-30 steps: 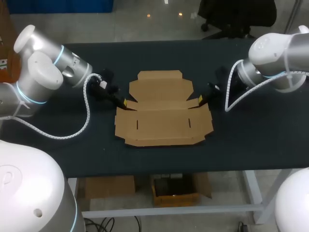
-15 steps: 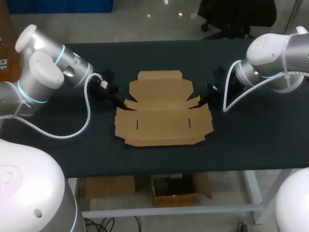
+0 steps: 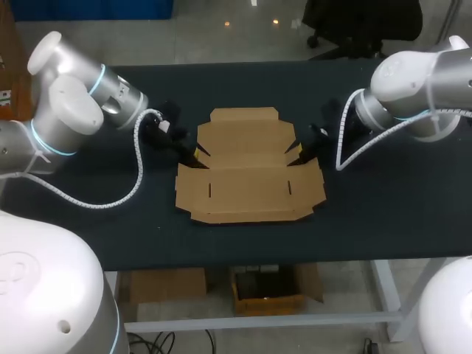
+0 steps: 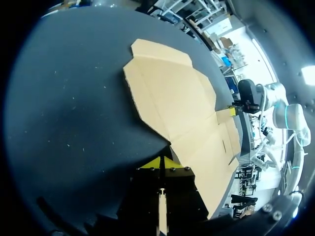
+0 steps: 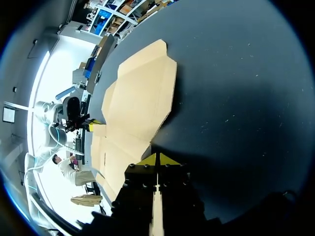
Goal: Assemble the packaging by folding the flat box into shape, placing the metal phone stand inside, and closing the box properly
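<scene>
Tips of left fingers [image 4: 152, 163] and right fingers [image 5: 147, 161], pinched together, have edged inward along the flat box [image 3: 247, 173].

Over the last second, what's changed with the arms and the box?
The left gripper edged right and the right gripper edged left, each closing in on a side notch of the flat box. Nothing was taken hold of or let go. The box stayed in the same spot, and both grippers stayed shut.
</scene>
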Robot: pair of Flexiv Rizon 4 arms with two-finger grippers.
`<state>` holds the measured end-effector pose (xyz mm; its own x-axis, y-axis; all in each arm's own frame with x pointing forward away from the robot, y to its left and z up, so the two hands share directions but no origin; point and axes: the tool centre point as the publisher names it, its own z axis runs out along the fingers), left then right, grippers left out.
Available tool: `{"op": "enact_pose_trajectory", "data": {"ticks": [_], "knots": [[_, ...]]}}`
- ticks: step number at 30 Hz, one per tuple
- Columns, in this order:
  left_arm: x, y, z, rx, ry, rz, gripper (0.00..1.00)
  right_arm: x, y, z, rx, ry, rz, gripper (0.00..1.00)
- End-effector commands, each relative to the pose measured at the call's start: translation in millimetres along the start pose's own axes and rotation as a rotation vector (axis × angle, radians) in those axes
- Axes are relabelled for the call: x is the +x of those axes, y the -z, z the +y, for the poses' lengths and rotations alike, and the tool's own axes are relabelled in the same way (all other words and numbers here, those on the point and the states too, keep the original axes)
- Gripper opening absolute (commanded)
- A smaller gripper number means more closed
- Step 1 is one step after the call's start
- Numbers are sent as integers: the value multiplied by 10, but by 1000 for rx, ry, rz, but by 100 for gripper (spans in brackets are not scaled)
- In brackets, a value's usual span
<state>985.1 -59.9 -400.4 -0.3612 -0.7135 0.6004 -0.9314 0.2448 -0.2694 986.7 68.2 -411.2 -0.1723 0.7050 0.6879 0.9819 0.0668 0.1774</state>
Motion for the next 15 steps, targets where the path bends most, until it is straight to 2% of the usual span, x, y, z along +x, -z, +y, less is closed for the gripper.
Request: {"op": "enact_pose_trajectory", "data": {"ticks": [1,10,15], "knots": [[129,25,49,9,0,-44,0,107,-4,-55,-15,-5,-39,0],[240,21,85,29,12,-118,0,234,13,-116,-43,-22,-95,0],[278,17,90,27,6,-120,0,258,20,-123,-53,-23,-110,0]]}}
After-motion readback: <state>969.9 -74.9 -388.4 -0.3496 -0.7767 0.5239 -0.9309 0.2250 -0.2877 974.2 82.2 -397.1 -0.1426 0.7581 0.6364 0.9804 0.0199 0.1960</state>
